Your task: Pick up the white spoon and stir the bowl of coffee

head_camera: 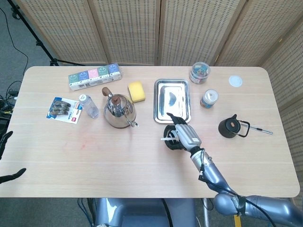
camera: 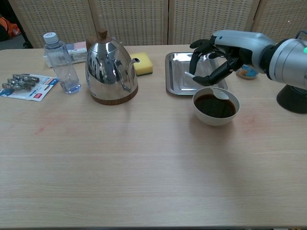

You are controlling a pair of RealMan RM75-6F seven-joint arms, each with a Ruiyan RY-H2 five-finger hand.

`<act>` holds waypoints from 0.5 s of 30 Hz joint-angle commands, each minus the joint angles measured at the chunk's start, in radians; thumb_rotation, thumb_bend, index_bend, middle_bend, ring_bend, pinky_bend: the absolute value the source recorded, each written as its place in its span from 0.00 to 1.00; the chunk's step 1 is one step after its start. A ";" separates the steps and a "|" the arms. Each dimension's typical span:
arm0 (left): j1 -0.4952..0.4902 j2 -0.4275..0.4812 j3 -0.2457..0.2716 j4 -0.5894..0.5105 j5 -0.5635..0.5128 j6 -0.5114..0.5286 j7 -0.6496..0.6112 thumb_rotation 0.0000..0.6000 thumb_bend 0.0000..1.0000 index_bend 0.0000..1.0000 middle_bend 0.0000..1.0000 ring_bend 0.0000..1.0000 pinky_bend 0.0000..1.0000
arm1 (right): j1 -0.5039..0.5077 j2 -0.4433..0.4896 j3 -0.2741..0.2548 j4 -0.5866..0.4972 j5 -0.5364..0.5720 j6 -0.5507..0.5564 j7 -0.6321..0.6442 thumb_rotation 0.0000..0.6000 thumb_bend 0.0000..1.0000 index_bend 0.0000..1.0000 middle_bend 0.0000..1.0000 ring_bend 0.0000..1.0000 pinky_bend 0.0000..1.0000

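The white bowl (camera: 215,118) of dark coffee stands in front of the metal tray. My right hand (camera: 213,56) hovers just above the bowl's far rim and pinches the white spoon (camera: 221,94). The spoon slants down to the right, its scoop at the coffee's surface near the far edge. From the head view, the right hand (head_camera: 181,133) covers most of the bowl (head_camera: 168,144), and the spoon handle (head_camera: 166,138) sticks out to the left. My left hand (head_camera: 12,176) hangs off the table's near left edge, fingers apart and holding nothing.
A steel tray (camera: 180,72) lies right behind the bowl. A silver kettle (camera: 111,67), yellow sponge (camera: 142,63) and water bottle (camera: 60,60) stand to the left. A black teapot (camera: 293,98) sits at the right edge, a small can (camera: 248,72) behind the hand.
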 commanded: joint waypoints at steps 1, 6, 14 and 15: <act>-0.001 0.000 0.000 0.001 0.000 -0.002 -0.001 1.00 0.00 0.00 0.00 0.00 0.00 | 0.010 -0.015 -0.005 0.019 0.015 -0.007 -0.004 1.00 0.44 0.55 0.00 0.00 0.00; -0.003 0.001 0.000 0.001 -0.003 -0.008 -0.002 1.00 0.00 0.00 0.00 0.00 0.00 | 0.026 -0.045 -0.011 0.068 0.039 -0.023 0.001 1.00 0.44 0.55 0.00 0.00 0.00; -0.007 -0.001 -0.001 0.002 -0.007 -0.015 0.003 1.00 0.00 0.00 0.00 0.00 0.00 | 0.037 -0.075 -0.018 0.122 0.049 -0.049 0.026 1.00 0.44 0.56 0.00 0.00 0.00; -0.007 -0.002 0.000 0.001 -0.006 -0.015 0.005 1.00 0.00 0.00 0.00 0.00 0.00 | 0.039 -0.080 -0.019 0.130 0.050 -0.052 0.029 1.00 0.44 0.56 0.00 0.00 0.00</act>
